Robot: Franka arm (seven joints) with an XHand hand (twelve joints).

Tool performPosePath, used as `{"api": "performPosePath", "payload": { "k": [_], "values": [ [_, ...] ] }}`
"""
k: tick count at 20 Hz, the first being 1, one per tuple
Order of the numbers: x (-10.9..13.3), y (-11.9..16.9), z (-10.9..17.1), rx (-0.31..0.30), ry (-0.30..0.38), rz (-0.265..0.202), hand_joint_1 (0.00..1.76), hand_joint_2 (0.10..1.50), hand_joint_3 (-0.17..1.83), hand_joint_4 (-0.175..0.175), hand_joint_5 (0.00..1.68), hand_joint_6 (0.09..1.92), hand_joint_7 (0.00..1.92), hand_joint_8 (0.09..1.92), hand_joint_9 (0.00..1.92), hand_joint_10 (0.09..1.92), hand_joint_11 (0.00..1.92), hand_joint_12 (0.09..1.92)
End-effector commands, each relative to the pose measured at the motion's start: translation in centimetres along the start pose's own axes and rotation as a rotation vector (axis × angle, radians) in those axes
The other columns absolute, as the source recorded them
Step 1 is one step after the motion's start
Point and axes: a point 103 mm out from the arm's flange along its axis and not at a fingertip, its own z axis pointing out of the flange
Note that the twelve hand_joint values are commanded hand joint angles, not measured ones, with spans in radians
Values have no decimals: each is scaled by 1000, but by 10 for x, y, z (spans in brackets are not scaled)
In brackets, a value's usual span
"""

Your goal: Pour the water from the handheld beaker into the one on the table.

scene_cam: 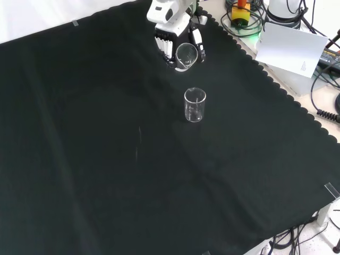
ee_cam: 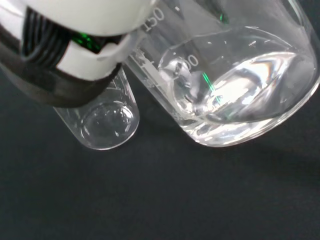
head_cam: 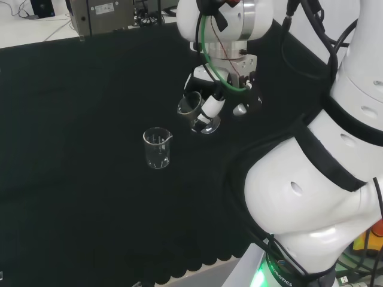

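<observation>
My hand (head_cam: 210, 106) is shut on a clear glass beaker (head_cam: 192, 107), held tilted above the cloth with its mouth leaning toward the left in the head view. In the front view the hand (scene_cam: 169, 40) grips this held beaker (scene_cam: 186, 56) near the top. The wrist view shows water pooled in the held beaker (ee_cam: 240, 90), with a white finger (ee_cam: 80, 45) across its side. A second clear beaker (head_cam: 157, 147) stands upright on the cloth, apart from the hand, lower left of it in the head view. The standing beaker (scene_cam: 194, 104) looks dry inside, and its base (ee_cam: 105, 122) shows beyond the finger.
The black cloth (head_cam: 72, 149) covers the bench, with a scalloped edge (scene_cam: 276, 85) at the front view's right. The arm's white links (head_cam: 323, 179) stand at the head view's right. A white card (scene_cam: 291, 50) and cables lie off the cloth.
</observation>
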Motion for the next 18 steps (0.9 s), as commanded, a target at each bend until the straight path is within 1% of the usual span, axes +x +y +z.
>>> {"api": "performPosePath", "payload": {
  "k": [1, 2, 4, 10, 13, 14, 15, 17, 18],
  "values": [
    [12, 7, -5, 77, -92, -9, 1172, 620, 766, 2, 1234, 792, 1440, 723, 1700, 125, 1470, 553],
    [13, 9, -5, 100, -105, -3, 1165, 619, 768, 13, 1235, 794, 1450, 718, 1701, 127, 1471, 553],
    [15, 12, -4, 134, -134, 9, 1160, 619, 769, 22, 1235, 795, 1457, 714, 1701, 129, 1471, 554],
    [20, 22, -4, 216, -199, 47, 1158, 619, 770, 25, 1234, 797, 1462, 709, 1702, 134, 1472, 554],
    [22, 26, -3, 249, -223, 55, 1158, 619, 771, 25, 1234, 798, 1463, 708, 1702, 135, 1474, 556],
    [22, 27, -3, 258, -230, 56, 1211, 622, 759, -47, 1230, 790, 1394, 723, 1697, 138, 1472, 555],
    [24, 28, -3, 267, -237, 56, 1204, 620, 764, -52, 1231, 791, 1399, 739, 1695, 146, 1473, 556],
    [27, 30, -3, 289, -253, 57, 1173, 617, 777, -4, 1228, 808, 1441, 724, 1685, 176, 1474, 559],
    [28, 31, -3, 297, -264, 57, 1165, 616, 781, 12, 1227, 813, 1453, 714, 1681, 189, 1474, 560]
  ]
}}
